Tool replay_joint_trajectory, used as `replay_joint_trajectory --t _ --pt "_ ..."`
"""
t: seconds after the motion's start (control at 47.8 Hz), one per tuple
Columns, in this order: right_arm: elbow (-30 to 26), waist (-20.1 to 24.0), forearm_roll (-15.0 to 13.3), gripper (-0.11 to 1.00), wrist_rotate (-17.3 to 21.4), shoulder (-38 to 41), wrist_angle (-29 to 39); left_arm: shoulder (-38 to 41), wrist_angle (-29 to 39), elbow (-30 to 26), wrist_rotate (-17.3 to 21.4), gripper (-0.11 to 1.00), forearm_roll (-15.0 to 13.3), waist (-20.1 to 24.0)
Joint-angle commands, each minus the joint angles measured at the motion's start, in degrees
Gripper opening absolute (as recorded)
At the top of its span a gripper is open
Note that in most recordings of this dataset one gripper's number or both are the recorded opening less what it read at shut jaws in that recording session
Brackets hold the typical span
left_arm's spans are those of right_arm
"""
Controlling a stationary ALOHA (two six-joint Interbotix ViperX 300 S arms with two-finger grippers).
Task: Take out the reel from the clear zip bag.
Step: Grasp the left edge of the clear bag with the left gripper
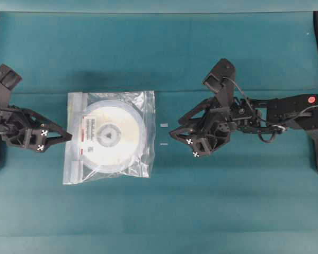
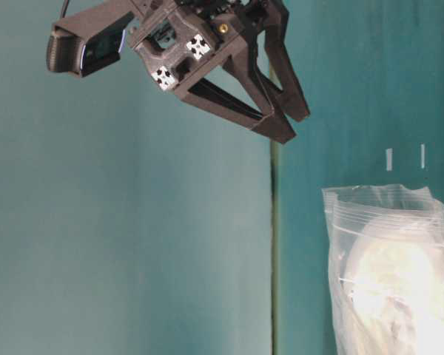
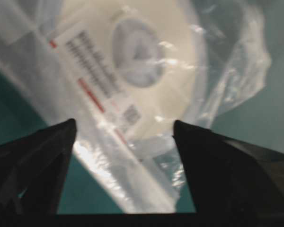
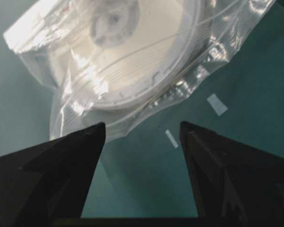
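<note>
On the teal worktop, between the two arms, the clear zip bag lies flat with the reel sealed inside it, so the task has not really begun. The left claw sits released just beside the bag's left edge, its fingers spread with nothing between them; the right claw is likewise released and empty, hovering apart from the bag's right edge near two small pale tape marks. From here the likeliest trouble, I judge, is a pinch that catches only one crinkly layer of film, or takes the reel along with the bag, so that the whole package lifts or slides on the smooth cloth instead of opening. If the zip strip along the right edge is not parted first, pulling may simply drag or tear the plastic. The reel itself is a flat white disc with a pale cream centre, a grey hub and a white label bearing a red stripe and printed code; the bag over it is glossy and wrinkled, throwing bright glare in both wrist views.
</note>
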Motion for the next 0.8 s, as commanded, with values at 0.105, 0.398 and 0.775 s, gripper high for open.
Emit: replay_joint_trajectory --t 0.105,0.398,0.775 --pt "-0.8 0.2 0.2 0.81 0.6 -0.3 -0.4 2.6 -3.7 1.8 -0.6 0.88 0.2 0.1" --pt "-0.8 0.4 0.2 0.81 1.0 -0.4 -0.2 5.0 -9.4 3.2 -1.1 0.88 0.2 0.8" --pt "-0.7 1.5 0.2 0.81 2.2 -0.5 1.1 15.4 -17.1 3.3 -1.0 0.88 0.2 1.9"
